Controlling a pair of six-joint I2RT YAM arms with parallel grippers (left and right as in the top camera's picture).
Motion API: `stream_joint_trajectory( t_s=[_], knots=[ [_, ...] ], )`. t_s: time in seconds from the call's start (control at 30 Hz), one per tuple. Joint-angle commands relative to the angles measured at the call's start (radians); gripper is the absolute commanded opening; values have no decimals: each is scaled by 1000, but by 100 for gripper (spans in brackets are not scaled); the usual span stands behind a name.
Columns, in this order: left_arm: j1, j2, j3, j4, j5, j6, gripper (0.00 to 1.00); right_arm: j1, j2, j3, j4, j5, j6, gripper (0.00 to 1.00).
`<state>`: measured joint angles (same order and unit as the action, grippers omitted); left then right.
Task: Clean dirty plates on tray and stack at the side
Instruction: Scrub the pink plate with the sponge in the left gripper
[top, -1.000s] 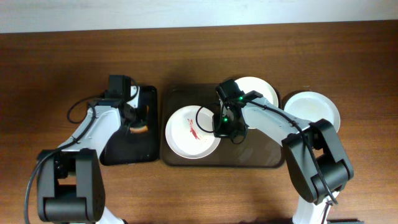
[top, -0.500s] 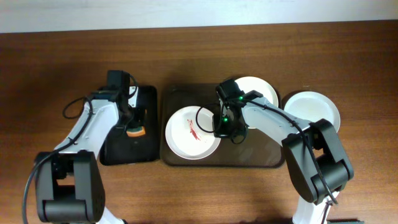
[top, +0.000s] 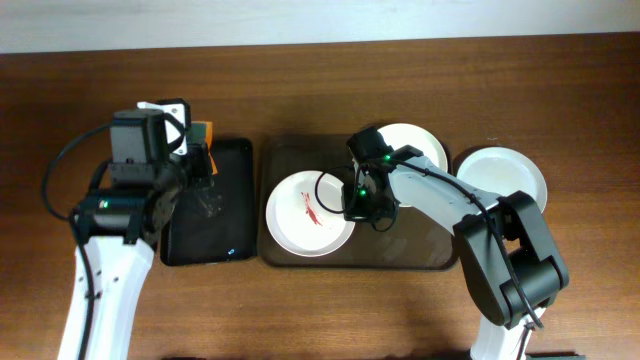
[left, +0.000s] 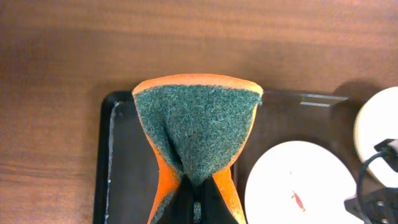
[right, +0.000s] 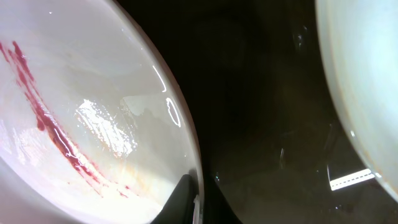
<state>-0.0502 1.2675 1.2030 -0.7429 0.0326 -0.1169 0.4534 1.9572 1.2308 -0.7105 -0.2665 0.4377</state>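
Over the black tray at the left, the left fingers pinch a sponge, which is soft and folds under the squeeze. At centre, on the brown tray, lies the red-smeared dirty plate. It looks stiff, glossy, probably slippery and breakable, so the rim is the place to hold. The right fingers appear closed on that rim. A second plate crowds close behind, and another plate sits on the desk at the right.

sponge: orange body, dark green scrub face | dirty plate: white, red streak | side plate: plain white | tray: dark brown | small tray: black | table: brown wood grain
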Motion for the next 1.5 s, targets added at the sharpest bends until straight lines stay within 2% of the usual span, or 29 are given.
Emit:
stream_joint_trajectory(
  t_s=[0.0, 0.1, 0.23, 0.3, 0.4, 0.43, 0.53, 0.63, 0.73, 0.83, 0.9, 0.93, 1.0, 1.03, 1.13, 1.27, 1.3, 1.4, 1.47],
  knots=[
    [-2, -76, -60, 34, -7, -10, 0, 10, 18, -13, -15, 36, -15, 6],
    [-2, -118, -245, 167, -7, -10, 0, 10, 18, -13, -14, 36, -15, 6],
    [-2, -6, -433, 452, -7, -10, 0, 10, 18, -13, -9, 35, -15, 6],
    [-2, 73, -433, 451, -2, -10, 0, 10, 18, -13, -9, 35, -15, 6],
    [-2, 84, -433, 449, 1, -15, 0, 10, 18, -13, -8, 35, -15, 6],
    [-2, 84, -428, 424, 0, -60, 0, 10, 18, -13, -8, 35, -15, 6],
    [-2, 106, -292, 180, 45, -62, 0, 10, 18, -13, -8, 35, -15, 6],
    [-17, 150, -282, 164, 129, -100, 0, 10, 18, -13, -8, 35, -15, 6],
    [-130, 172, -281, 226, 240, -103, 0, 10, 18, -13, -8, 35, -15, 7],
    [-257, 186, -281, 312, 270, -254, 0, 10, 18, -13, -8, 35, -15, 6],
    [-310, 255, -281, 360, 268, -360, 0, 10, 18, -13, -8, 35, -15, 6],
    [-323, 294, -281, 379, 272, -425, 0, 10, 18, -13, -8, 35, -15, 7],
    [-345, 418, -281, 473, 398, -483, 0, 10, 18, -13, -8, 35, -15, 6],
    [-345, 454, -281, 468, 399, -514, 0, 10, 18, -13, -8, 35, -15, 7],
    [-352, 514, -282, 463, 470, -523, 0, 10, 18, -13, -8, 35, -14, 6],
    [-356, 549, -283, 446, 406, -519, 0, 10, 18, -13, -8, 35, -14, 6],
    [-356, 550, -283, 447, 261, -519, 0, 10, 18, -13, -8, 35, -14, 6],
    [-355, 550, -282, 455, -37, -519, 0, 10, 18, -13, -13, 35, -15, 6],
    [-355, 547, -278, 431, -34, -519, 0, 10, 18, -13, -16, 35, -14, 7]
  ],
)
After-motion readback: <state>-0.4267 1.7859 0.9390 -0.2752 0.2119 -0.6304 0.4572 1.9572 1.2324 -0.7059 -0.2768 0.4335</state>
